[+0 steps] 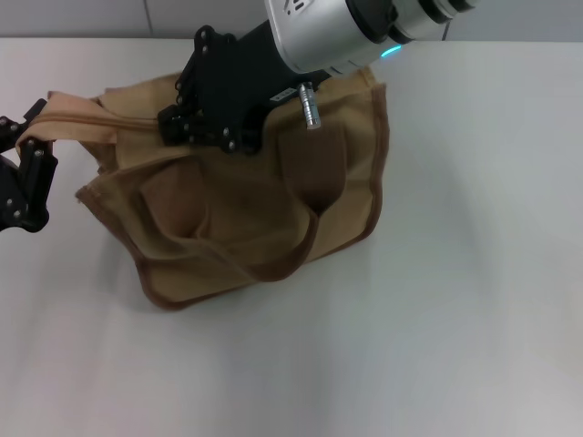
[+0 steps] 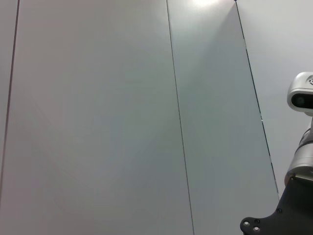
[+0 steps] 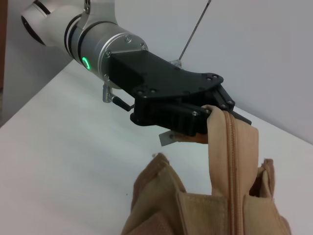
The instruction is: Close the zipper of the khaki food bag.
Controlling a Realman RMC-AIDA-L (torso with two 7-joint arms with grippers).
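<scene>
Matt tan canvas khaki food bag [image 1: 246, 218], smooth white table [image 1: 474, 300]

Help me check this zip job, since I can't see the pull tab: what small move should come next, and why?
Probably draw the right gripper a little along the zipper, away from the left gripper. The left gripper clamps the zipper's free end, and the stretch between the two looks joined, while the khaki food bag top beyond looks undone.
</scene>
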